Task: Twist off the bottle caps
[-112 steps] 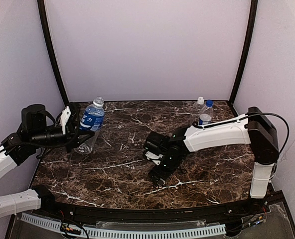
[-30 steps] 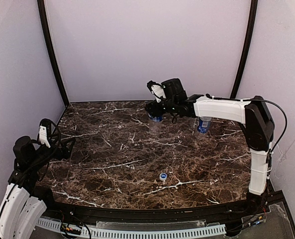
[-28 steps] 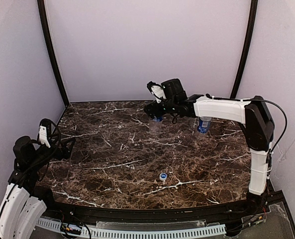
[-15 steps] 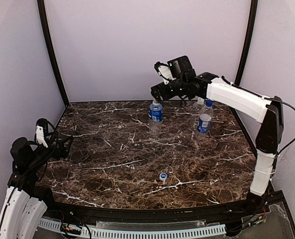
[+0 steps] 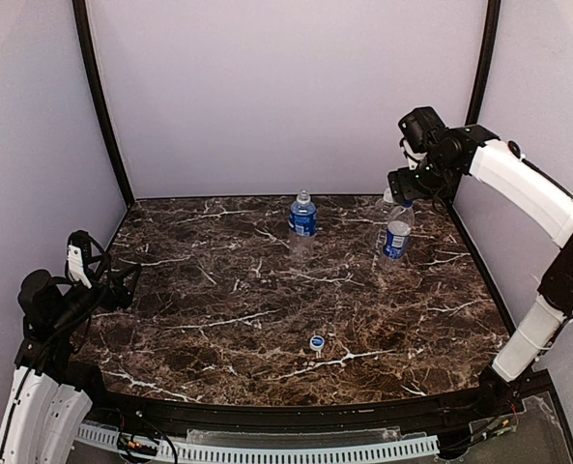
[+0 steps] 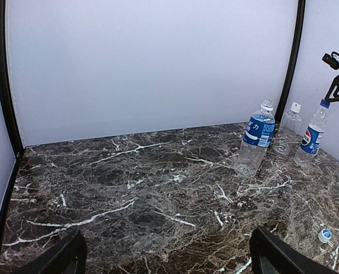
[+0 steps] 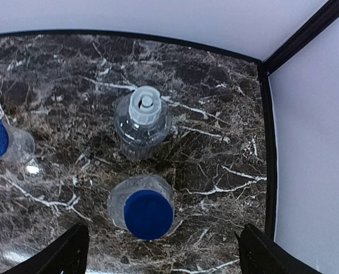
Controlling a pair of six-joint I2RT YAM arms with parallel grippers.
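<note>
Lavender walls enclose a dark marbled desk (image 5: 218,290). An uncapped blue-labelled bottle (image 5: 303,215) stands at the middle of the far edge, and its loose blue cap (image 5: 317,341) lies near the near edge. In the far right corner a plain bottle (image 7: 142,128) wears a white cap (image 7: 144,105), just beside a labelled bottle (image 5: 396,232) with a blue cap (image 7: 148,213). The right pincer (image 5: 410,186) hovers above these two, fingers spread and empty. The left pincer (image 5: 124,278) hangs by the left edge, also spread and empty.

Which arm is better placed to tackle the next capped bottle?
Right. The right gripper hangs open over the blue-capped bottle and white-capped bottle; the left gripper sits far off at the table's left edge.
</note>
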